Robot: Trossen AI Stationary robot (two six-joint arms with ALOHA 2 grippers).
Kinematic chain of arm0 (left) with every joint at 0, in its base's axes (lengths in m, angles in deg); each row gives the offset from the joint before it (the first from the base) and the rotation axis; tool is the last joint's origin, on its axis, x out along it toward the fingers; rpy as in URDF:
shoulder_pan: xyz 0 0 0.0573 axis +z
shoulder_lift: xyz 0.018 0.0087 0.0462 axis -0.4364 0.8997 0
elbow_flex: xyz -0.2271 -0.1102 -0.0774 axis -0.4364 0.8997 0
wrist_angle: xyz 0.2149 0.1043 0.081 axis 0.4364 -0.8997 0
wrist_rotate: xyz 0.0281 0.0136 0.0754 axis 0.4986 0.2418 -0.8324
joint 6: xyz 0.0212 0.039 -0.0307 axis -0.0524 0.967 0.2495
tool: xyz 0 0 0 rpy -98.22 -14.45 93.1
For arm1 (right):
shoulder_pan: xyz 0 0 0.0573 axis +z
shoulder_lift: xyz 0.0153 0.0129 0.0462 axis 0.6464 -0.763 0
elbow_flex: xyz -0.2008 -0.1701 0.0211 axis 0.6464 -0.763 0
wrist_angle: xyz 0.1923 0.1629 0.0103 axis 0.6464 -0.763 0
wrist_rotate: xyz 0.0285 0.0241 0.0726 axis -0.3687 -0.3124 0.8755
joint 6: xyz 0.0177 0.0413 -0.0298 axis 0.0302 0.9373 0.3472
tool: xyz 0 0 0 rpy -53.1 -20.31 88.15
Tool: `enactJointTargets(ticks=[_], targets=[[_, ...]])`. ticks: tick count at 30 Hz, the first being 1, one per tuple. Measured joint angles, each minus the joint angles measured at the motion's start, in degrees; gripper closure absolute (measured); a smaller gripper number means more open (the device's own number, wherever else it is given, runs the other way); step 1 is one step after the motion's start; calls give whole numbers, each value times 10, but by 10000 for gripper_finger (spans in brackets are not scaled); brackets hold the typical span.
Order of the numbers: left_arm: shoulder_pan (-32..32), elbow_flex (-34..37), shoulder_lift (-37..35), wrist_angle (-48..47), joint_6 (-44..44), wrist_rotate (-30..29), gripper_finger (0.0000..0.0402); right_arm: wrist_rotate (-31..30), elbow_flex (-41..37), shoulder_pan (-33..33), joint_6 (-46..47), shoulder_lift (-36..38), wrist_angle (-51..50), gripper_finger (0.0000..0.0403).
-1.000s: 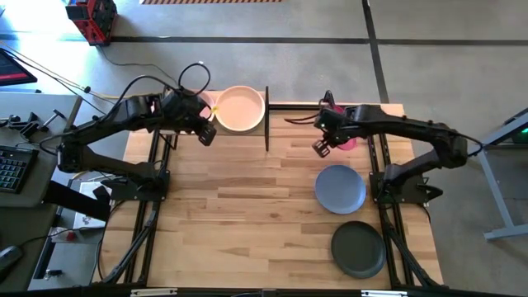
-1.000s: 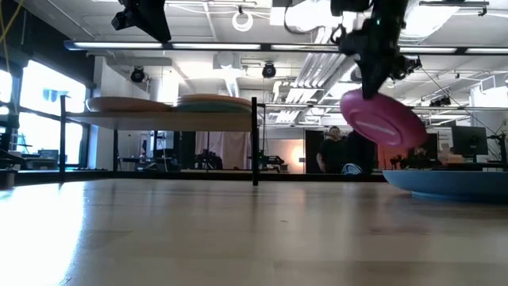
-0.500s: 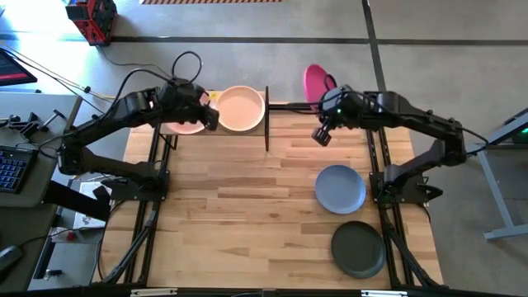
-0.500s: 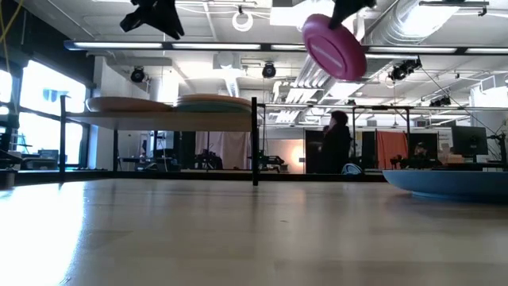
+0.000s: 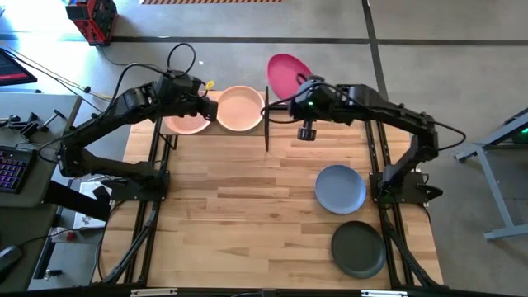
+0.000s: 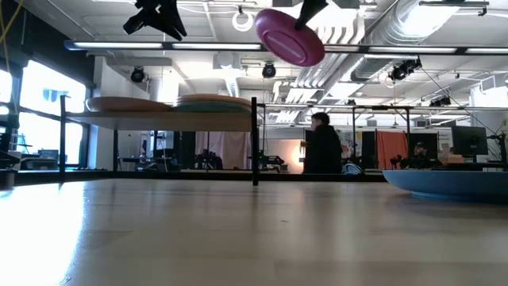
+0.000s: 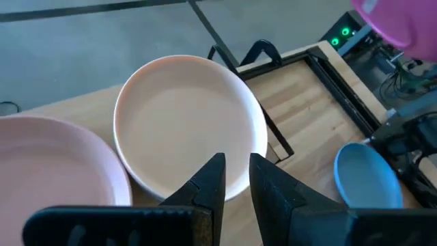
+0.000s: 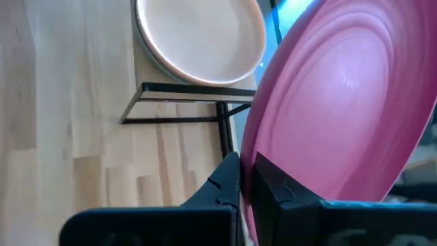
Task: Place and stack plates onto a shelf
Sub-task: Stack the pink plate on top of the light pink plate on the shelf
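The shelf (image 5: 219, 130) stands at the table's far left, its light board on black posts. Three plates lie flat on it: a pale pink one (image 5: 186, 123), and a peach one (image 5: 241, 109) stacked on a grey-green one. My left gripper (image 7: 237, 179) hovers above them and touches nothing. A narrow gap shows between its fingers, with nothing in it. My right gripper (image 5: 299, 87) is shut on a magenta plate (image 5: 285, 74). It holds the plate high, just beyond the shelf's right end post (image 5: 266, 115). My right gripper pinches the magenta plate's rim (image 8: 258, 179) between its two fingers, which slant downward from the table's right side. The plate (image 6: 290, 36) is lifted clear and tilted, higher than the shelf and the plates on it.
A slate-blue plate (image 5: 340, 188) and a dark charcoal plate (image 5: 358, 249) lie flat on the tabletop's right side. Bare planks fill the middle and near left. A person (image 6: 321, 147) stands in the room behind the table.
My right gripper has risen and swung toward the table's far left, rolling its wrist. The magenta plate went from low over the table's right side to high beside the shelf's right end. My left gripper has shifted slightly above the shelf, uncovering the pale pink plate.
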Motion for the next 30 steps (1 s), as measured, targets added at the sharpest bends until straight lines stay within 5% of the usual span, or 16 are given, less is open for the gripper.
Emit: enactJointTargets(ticks=[16, 30], targets=[[35, 0, 33, 5, -165, 28, 289, 3, 15, 6, -255, -89, 24, 403], [37, 0, 70, 138, -165, 40, 293, 38, 14, 9, -310, -91, 22, 403]])
